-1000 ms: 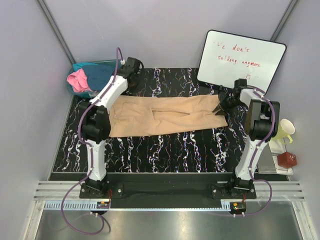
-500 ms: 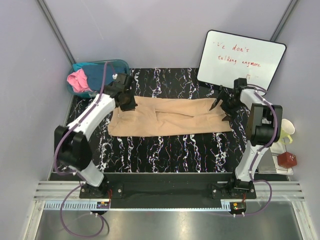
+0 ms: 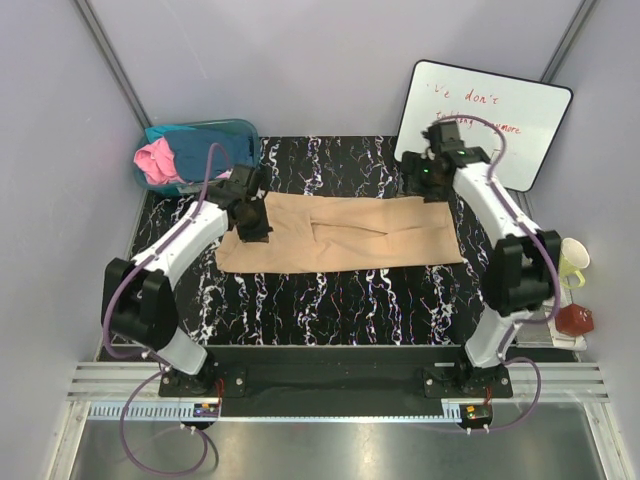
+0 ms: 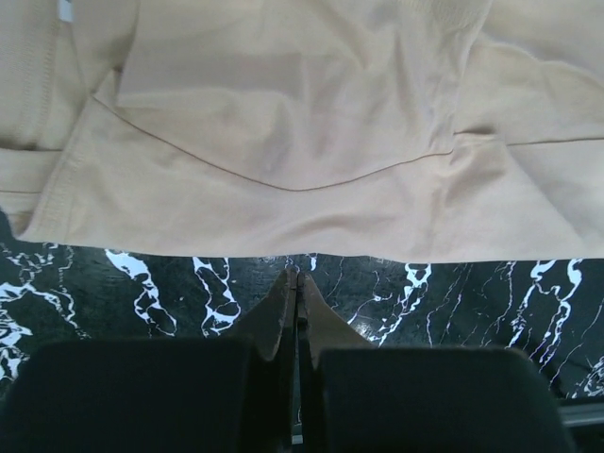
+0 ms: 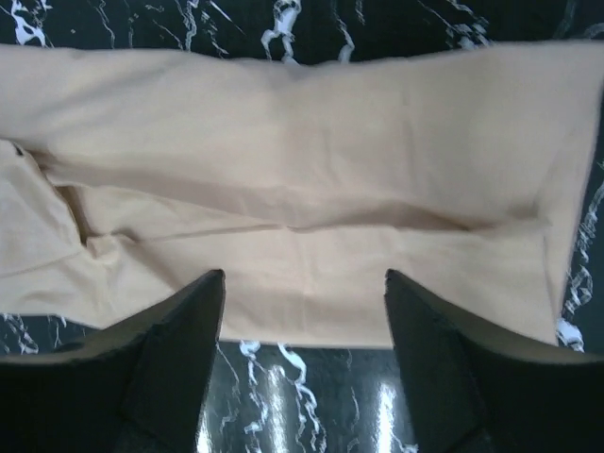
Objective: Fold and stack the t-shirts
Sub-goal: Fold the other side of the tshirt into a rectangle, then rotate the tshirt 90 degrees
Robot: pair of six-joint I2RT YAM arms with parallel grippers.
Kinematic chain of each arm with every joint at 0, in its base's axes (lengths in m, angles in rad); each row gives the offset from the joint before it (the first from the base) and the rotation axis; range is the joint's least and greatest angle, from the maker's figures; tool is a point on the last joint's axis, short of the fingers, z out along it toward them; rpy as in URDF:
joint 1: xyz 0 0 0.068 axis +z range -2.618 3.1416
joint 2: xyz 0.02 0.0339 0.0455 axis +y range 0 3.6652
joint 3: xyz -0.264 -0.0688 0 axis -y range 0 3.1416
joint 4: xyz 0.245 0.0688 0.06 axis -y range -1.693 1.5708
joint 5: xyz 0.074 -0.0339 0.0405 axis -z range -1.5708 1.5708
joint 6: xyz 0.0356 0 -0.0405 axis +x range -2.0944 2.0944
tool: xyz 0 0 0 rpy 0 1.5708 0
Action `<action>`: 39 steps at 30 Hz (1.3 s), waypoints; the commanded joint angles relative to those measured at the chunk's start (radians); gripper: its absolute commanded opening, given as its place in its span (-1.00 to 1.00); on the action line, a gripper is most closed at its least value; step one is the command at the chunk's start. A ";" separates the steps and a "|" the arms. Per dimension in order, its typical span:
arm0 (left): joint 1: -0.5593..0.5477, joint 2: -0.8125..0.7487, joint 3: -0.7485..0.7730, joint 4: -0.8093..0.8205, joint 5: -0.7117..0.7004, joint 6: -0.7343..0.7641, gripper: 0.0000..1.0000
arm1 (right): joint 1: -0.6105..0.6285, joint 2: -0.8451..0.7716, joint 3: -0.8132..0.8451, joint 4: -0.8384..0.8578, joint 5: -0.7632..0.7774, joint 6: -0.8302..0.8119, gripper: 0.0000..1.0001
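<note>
At the far left, a see-through teal plastic tub (image 3: 230, 124) holds a pink cloth shirt (image 3: 155, 162) and a dark teal-blue shirt (image 3: 195, 150). The left gripper (image 4: 297, 283) has its fingers pressed together, nothing between them, over the left part of the light tan-beige t-shirt (image 3: 340, 235). This shirt lies flat as a long band across the table's middle. The right gripper (image 5: 304, 311) hangs above its far right part, fingers spread wide.

Behind my left pincer (image 3: 254, 224) and right pincer (image 3: 416, 180) I see the same — white shells (image 3: 185, 232), black joints (image 3: 143, 300), purple cable (image 3: 206, 165).
</note>
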 commanded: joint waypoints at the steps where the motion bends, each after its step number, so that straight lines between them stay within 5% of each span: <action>1: -0.008 0.084 0.009 0.023 0.072 0.006 -1.00 | 0.111 0.213 0.220 -0.114 0.164 -0.112 -0.29; 2: -0.008 0.096 0.022 0.023 0.078 0.007 -1.00 | 0.130 0.250 0.263 -0.136 0.207 -0.105 -0.78; 3: -0.010 0.109 0.028 0.022 0.078 0.009 -1.00 | 0.141 0.327 0.359 -0.160 0.236 -0.099 -1.00; 11: -0.031 0.271 0.134 -0.033 0.099 0.035 -1.00 | 0.164 0.603 0.667 -0.333 0.397 -0.109 -1.00; 19: -0.050 0.425 0.249 -0.161 0.017 0.027 -1.00 | 0.165 0.687 0.550 -0.365 0.519 -0.085 -1.00; 28: -0.050 0.641 0.488 -0.303 -0.094 0.006 -1.00 | 0.194 0.603 0.375 -0.461 0.505 -0.023 -1.00; 39: -0.057 0.963 1.129 -0.448 -0.109 0.099 -1.00 | 0.369 0.420 0.165 -0.555 0.283 0.086 -1.00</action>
